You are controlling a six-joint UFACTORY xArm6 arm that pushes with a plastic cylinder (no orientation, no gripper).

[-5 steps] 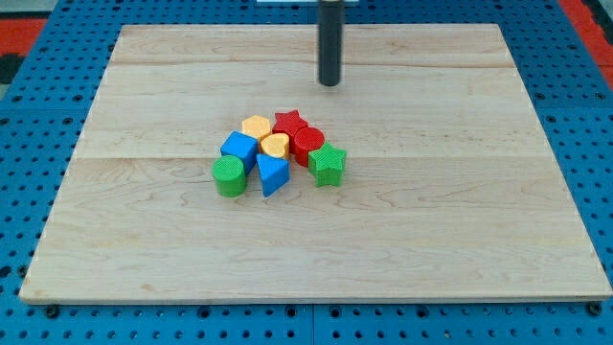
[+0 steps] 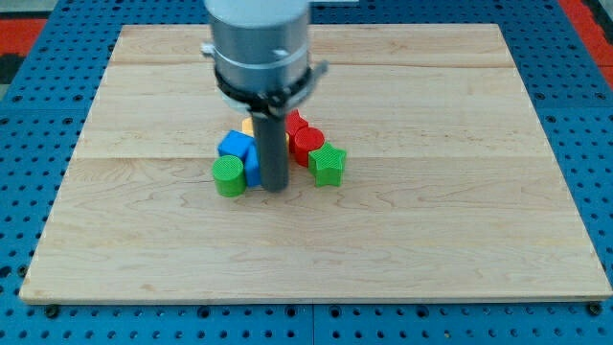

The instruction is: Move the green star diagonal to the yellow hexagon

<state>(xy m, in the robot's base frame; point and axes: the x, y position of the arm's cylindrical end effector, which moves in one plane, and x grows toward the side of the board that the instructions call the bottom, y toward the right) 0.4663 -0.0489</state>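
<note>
Green star (image 2: pixel 327 165) sits centre frame, right edge of block cluster, touching red block (image 2: pixel 306 143) just above. My tip (image 2: pixel 275 187) down just left of star, beside green cylinder (image 2: pixel 228 177) and blue block (image 2: pixel 236 147). Yellow hexagon mostly hidden behind rod. No jaws on rod. Pale wood board (image 2: pixel 441 230) lies on blue pegboard (image 2: pixel 19 192); red patch upper right corner.
</note>
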